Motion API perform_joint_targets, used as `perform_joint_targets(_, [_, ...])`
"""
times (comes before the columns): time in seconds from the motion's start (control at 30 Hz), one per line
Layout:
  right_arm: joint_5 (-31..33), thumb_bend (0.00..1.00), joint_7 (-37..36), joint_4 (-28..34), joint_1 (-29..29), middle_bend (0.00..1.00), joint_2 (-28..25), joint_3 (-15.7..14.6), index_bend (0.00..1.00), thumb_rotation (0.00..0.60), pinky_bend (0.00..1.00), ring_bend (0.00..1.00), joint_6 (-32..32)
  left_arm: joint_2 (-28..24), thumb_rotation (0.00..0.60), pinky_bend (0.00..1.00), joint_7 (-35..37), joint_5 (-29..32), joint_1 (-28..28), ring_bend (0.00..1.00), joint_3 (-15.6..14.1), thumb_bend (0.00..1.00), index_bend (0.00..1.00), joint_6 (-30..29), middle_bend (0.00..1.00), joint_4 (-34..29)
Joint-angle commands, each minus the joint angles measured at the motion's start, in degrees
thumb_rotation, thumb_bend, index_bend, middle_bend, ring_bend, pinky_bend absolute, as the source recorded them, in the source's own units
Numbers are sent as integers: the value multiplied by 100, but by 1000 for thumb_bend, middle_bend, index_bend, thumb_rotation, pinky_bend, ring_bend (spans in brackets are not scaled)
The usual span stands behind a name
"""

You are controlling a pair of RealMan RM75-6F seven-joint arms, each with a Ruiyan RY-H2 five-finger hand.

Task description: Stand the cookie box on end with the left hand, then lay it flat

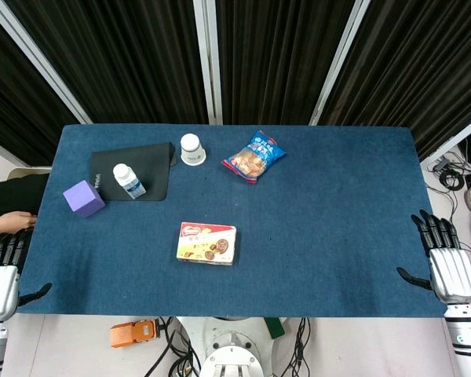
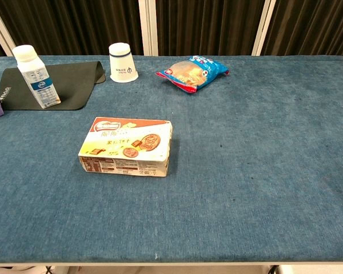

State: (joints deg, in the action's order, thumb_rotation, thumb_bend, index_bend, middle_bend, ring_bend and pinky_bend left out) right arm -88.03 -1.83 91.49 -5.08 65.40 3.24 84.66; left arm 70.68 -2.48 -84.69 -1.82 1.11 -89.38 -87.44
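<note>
Dark curtains hang behind a desk (image 1: 337, 236) with a blue cloth on top. Near the middle, a bit toward the front, lies the cookie box (image 1: 206, 243). It is flat on its big side, with the picture of cookies facing up. Nothing touches it and there is bare cloth all round it, so a hand can likely come in from any side.

At the front left corner, the left hand (image 1: 1, 289) hangs just off the edge of the desk. Its fingers are spread out and it has nothing in it. It is well apart from the box. The right hand (image 1: 447, 267) waits at the front right corner in the same way, fingers apart and holding nothing. Both hands look parked out of the way, so it seems the job has not begun. The box is not yet on its end.

Farther back is a black mat (image 1: 133, 169). A small bottle (image 1: 128, 180) with a white cap stands up on it. Nobody can tell from here what is in the bottle. Beside the mat, a white paper cup (image 1: 192, 149) sits upside down, so it cannot hold anything. A shut snack bag (image 1: 254, 155) lies flat near the cup. A purple block (image 1: 83, 198) sits at the left, by the mat.
</note>
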Motion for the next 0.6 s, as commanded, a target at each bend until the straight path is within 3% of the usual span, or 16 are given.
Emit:
perform_joint_targets(0.03, [51, 234, 59, 42, -53, 0, 3, 27, 0, 600, 0, 0, -86, 1, 600, 0, -41, 48, 47, 0, 34, 62, 37, 73, 47, -22])
perform_joint_targets(0.33, [133, 234, 90, 81, -129, 0, -10, 72, 0, 600, 0, 0, -195, -41, 600, 0, -174, 7, 168, 0, 91, 63, 37, 159, 47, -190])
perform_joint_targets(0.6, [-20, 234, -104, -23, -77, 0, -48, 45, 0, 600, 0, 0, -11, -253, 600, 0, -653, -637, 846, 0, 349, 63, 37, 449, 47, -868])
